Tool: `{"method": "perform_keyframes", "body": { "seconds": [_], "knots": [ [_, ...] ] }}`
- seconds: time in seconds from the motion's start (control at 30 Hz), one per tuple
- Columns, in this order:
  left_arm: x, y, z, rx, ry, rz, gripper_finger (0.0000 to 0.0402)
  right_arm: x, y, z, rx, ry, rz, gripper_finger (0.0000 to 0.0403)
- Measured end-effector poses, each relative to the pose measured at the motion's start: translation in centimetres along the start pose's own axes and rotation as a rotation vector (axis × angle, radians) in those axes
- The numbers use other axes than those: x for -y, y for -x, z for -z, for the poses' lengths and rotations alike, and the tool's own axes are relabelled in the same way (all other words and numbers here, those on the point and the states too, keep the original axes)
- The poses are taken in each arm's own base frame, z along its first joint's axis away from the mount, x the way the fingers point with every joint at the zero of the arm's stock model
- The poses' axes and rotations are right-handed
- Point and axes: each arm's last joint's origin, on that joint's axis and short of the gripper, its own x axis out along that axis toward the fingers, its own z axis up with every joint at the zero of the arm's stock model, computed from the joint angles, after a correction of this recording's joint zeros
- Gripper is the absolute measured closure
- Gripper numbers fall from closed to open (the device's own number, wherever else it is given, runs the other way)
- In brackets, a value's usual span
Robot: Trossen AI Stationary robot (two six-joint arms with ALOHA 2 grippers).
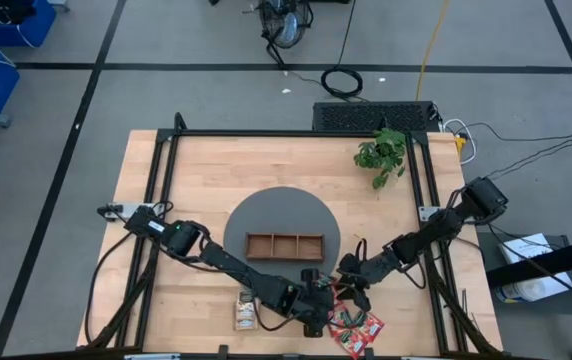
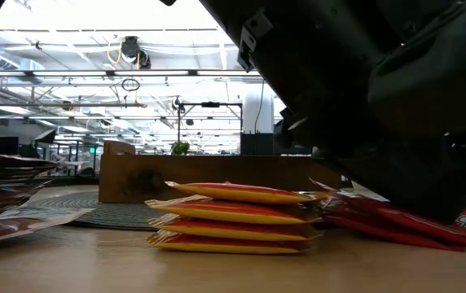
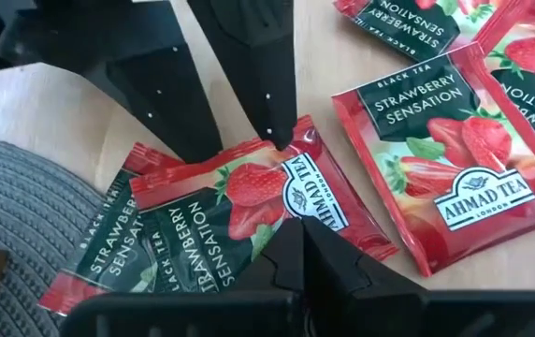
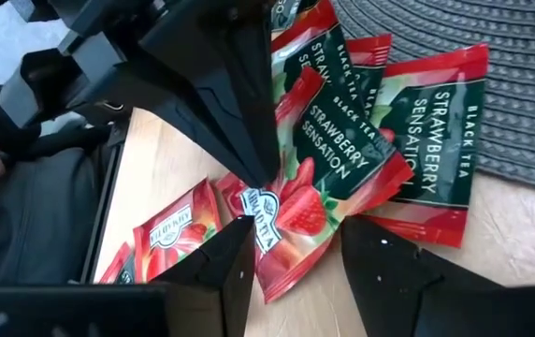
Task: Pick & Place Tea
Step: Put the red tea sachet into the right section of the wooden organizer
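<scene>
The wooden tray on the round grey mat looks empty in all three compartments, so by my reading nothing has been placed yet and almost the whole job remains. The tea lies on the table off the tray's near long side: a loose cluster of red strawberry sachets past the tray's right end, and a few beige sachets near its left end. In the low view some sachets sit in a neat stack in front of the tray.

Both arms reach low and meet over the red cluster, just beyond the mat's edge. The left gripper has its fingers pinched on the edge of one red sachet, which lies atop others. The right gripper faces it from the opposite side, its fingers partly open around the same sachet's other end without clamping it. This looks like a shared effort to separate one packet from the pile; the lift and carry to the tray are still to come.
</scene>
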Motion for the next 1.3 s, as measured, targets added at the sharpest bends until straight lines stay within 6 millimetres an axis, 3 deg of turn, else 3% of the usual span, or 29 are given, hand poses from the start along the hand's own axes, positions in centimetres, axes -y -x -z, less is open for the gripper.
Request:
{"method": "perform_keyframes", "body": {
  "seconds": [1.0, 1.13, 1.3],
  "knots": [
    [-0.5, -0.5, -0.7, 0.080, -0.090, -0.058, 0.0391, 1.2, 0.1, 0.9, -0.051, 0.012, 0.154, 0.0275],
    [-0.6, -0.5, -0.7, 0.084, -0.089, -0.058, 0.0395, 1.2, 0.1, 0.9, -0.036, 0.025, 0.172, 0.0303],
    [-0.6, -0.5, -0.7, 0.084, -0.098, -0.059, 0.0382, 1.3, 0.1, 0.9, -0.037, 0.068, 0.177, 0.0385]
  ]
}}
